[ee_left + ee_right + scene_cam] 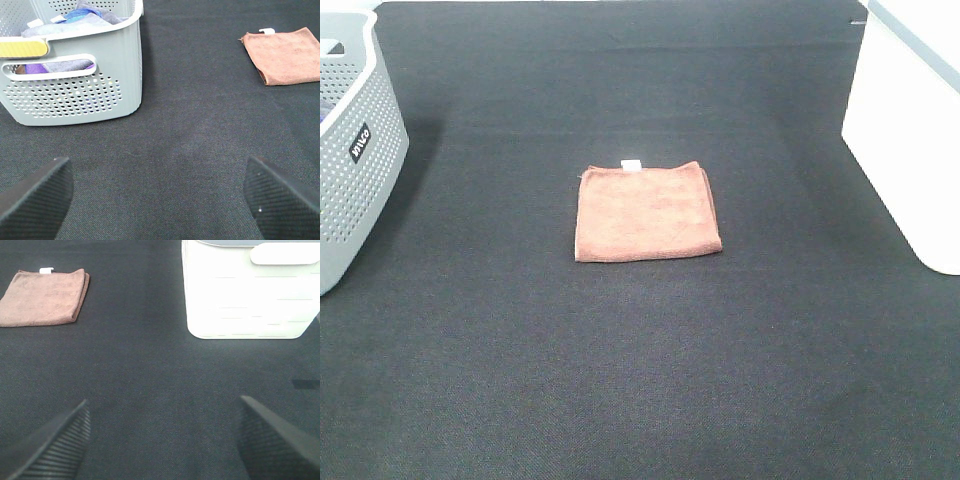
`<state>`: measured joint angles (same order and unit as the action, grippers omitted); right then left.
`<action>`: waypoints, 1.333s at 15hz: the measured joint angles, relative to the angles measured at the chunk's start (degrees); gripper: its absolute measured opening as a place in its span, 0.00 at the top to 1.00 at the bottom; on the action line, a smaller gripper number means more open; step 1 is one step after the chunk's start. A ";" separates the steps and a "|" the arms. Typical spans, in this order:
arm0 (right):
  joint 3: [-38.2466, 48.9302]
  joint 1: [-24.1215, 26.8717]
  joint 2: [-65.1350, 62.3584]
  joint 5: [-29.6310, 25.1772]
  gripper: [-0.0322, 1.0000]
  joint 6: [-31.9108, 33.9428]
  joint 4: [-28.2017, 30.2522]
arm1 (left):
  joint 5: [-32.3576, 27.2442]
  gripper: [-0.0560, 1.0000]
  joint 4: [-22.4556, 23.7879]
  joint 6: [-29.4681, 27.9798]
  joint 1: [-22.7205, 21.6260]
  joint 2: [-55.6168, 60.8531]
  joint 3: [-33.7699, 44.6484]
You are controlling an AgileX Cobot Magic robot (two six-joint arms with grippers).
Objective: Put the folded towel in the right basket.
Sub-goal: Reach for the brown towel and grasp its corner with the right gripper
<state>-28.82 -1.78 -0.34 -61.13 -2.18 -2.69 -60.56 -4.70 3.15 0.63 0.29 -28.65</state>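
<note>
A folded brown towel (647, 211) with a small white tag lies flat in the middle of the black table. It also shows in the left wrist view (285, 55) and in the right wrist view (45, 297). The white right basket (910, 120) stands at the table's right edge; the right wrist view shows its wall (247, 300). Neither arm shows in the high view. My left gripper (160, 200) is open and empty, well short of the towel. My right gripper (162, 440) is open and empty, in front of the white basket and apart from the towel.
A grey perforated basket (350, 150) stands at the table's left edge; the left wrist view shows it (70, 75) holding several cloths. The black cloth surface (640, 370) stretches around the towel.
</note>
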 joint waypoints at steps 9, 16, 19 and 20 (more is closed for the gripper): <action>0.00 0.00 0.00 0.00 0.25 0.00 0.00 | 0.00 0.12 0.00 0.00 0.00 0.00 0.00; 0.00 0.00 0.00 0.00 0.25 0.00 0.00 | 0.00 0.12 0.00 0.00 0.00 0.00 0.00; 0.00 0.00 0.00 0.00 0.25 0.00 0.00 | 0.00 0.12 0.00 0.00 0.00 0.00 0.00; 0.00 0.00 0.00 0.00 0.25 0.00 0.00 | 0.00 0.12 0.00 0.00 0.00 0.00 0.00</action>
<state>-28.82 -1.78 -0.34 -61.13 -2.18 -2.69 -60.56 -4.70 3.15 0.63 0.29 -28.65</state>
